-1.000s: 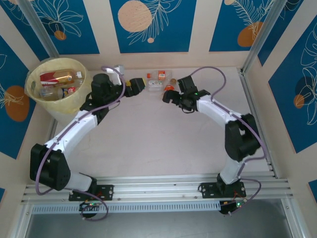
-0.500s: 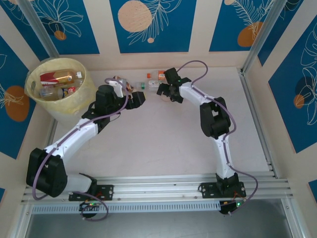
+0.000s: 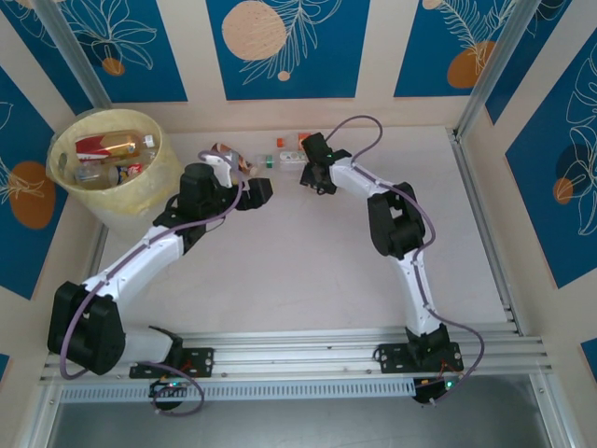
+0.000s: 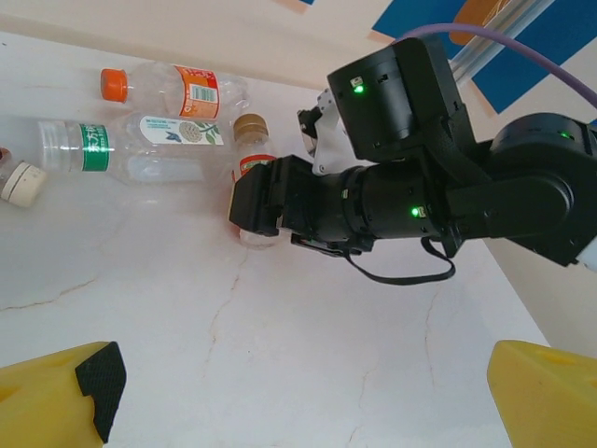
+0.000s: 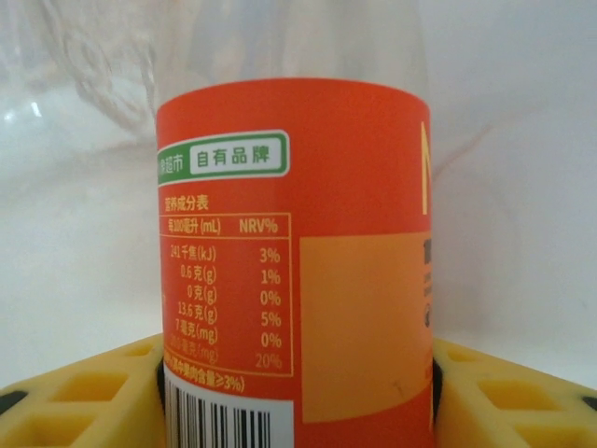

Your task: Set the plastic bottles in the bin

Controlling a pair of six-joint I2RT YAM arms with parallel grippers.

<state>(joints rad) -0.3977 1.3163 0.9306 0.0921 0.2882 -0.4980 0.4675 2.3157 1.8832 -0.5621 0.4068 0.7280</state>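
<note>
Orange-label bottle: on its side, cap away from me, 12 o'clock by the far wall, clamped in my right gripper. Left gripper jaws wide, empty. Bin 10 o'clock; bare table toward 6.

I'm reaching the right arm far forward, elbow bent, forearm angling toward the left side. The right gripper is clamping its yellow pads against both sides of an orange-labelled bottle. I'm stretching the left arm diagonally forward and to the right. The left gripper is hanging with its jaws spread wide, pointing toward the right gripper.
</note>
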